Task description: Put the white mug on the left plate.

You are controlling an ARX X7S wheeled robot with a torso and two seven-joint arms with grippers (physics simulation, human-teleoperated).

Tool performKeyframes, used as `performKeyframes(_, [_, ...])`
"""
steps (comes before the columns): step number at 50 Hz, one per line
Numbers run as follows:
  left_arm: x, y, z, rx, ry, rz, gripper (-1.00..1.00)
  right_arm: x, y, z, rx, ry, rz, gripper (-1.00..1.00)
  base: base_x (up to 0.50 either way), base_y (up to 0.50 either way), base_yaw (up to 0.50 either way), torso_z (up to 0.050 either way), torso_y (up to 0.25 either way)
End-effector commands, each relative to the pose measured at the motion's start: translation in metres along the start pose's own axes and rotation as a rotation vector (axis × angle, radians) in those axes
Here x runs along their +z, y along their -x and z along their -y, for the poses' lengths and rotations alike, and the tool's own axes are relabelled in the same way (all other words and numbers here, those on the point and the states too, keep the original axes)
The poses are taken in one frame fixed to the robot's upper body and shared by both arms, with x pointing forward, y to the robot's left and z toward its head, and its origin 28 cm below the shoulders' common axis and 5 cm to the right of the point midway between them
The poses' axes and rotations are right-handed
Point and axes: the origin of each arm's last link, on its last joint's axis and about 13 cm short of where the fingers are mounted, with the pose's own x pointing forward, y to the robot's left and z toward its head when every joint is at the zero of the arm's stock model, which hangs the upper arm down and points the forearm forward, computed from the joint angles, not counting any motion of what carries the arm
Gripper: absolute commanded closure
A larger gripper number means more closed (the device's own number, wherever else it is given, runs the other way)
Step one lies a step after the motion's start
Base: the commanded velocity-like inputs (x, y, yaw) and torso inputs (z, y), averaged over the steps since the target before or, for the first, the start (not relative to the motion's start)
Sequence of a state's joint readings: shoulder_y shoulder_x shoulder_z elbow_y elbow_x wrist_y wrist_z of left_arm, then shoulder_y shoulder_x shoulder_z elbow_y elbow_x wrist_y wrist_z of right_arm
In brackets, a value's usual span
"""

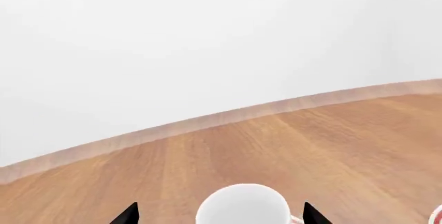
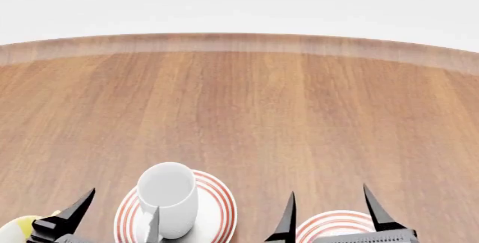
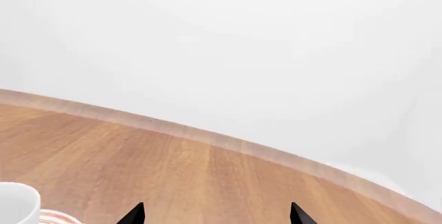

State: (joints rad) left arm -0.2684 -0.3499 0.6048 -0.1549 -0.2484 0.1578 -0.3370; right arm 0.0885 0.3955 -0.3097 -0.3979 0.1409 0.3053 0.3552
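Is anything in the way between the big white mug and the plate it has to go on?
Nothing visible is. In the head view the white mug already stands upright on the left plate, with the left gripper open short of it. The right gripper is open over the other plate.

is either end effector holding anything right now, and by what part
Nothing is held. The white mug stands on the left plate beyond the open left end effector's fingertips, which sit apart from it. The right end effector is open and empty.
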Motion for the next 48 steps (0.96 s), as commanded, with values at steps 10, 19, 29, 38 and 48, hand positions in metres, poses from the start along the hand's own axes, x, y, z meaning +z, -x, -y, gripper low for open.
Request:
performKeyframes(10, [0.056, 0.041, 0.005, -0.033, -0.011, 0.165, -1.0, 0.02, 0.015, -0.001, -0.011, 0.017, 0.086, -1.0, 0.0, 0.0, 0.0, 0.0, 0.0])
performKeyframes(19, [0.066, 0.05, 0.005, -0.031, -0.018, 0.203, -1.0, 0.027, 0.022, -0.002, -0.008, 0.011, 0.117, -1.0, 0.0, 0.0, 0.0, 0.0, 0.0])
performKeyframes(29, [0.074, 0.058, 0.005, -0.033, -0.016, 0.233, -1.0, 0.032, 0.028, -0.001, -0.011, 0.012, 0.142, -1.0, 0.0, 0.0, 0.0, 0.0, 0.0])
performKeyframes(38, [0.079, 0.062, 0.005, -0.031, -0.019, 0.252, -1.0, 0.035, 0.031, -0.002, -0.01, 0.017, 0.153, -1.0, 0.0, 0.0, 0.0, 0.0, 0.0])
performKeyframes(48, [0.081, 0.063, 0.005, -0.034, -0.016, 0.258, -1.0, 0.033, 0.031, -0.003, -0.009, 0.018, 0.146, -1.0, 0.0, 0.0, 0.0, 0.0, 0.0])
